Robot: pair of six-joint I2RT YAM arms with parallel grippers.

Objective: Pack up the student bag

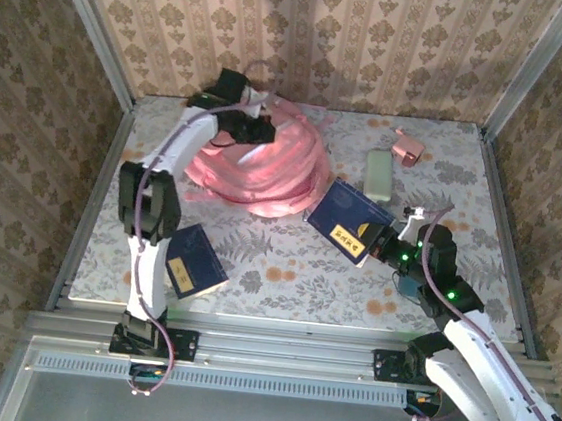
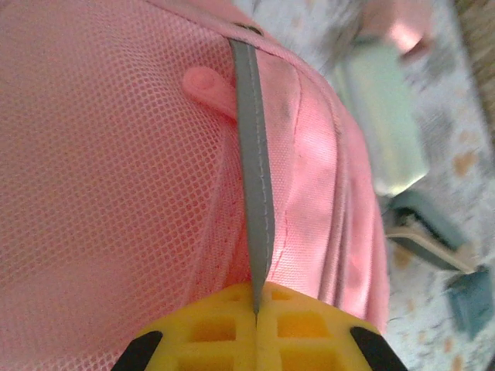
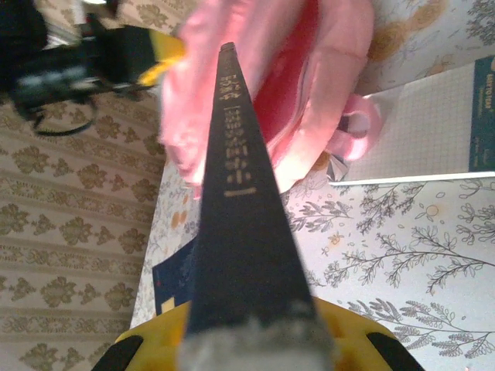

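Observation:
The pink student bag (image 1: 265,169) lies at the back middle of the table, its mouth facing right. In the right wrist view, the bag (image 3: 317,85) shows a red inside. My left gripper (image 1: 254,127) is at the bag's upper edge. In the left wrist view, that left gripper (image 2: 257,309) is shut on a grey trim strip (image 2: 254,170) of the bag, beside pink mesh (image 2: 108,170). My right gripper (image 1: 386,246) is shut on a dark blue book (image 1: 350,223), held edge-on just right of the bag's mouth. The book (image 3: 240,216) points at the opening.
A second dark blue book (image 1: 195,260) lies near the left arm's base. A pale green case (image 1: 378,173) and a small pink box (image 1: 406,146) sit at the back right. A white grid-patterned pad (image 3: 418,131) lies on the floral table beside the bag.

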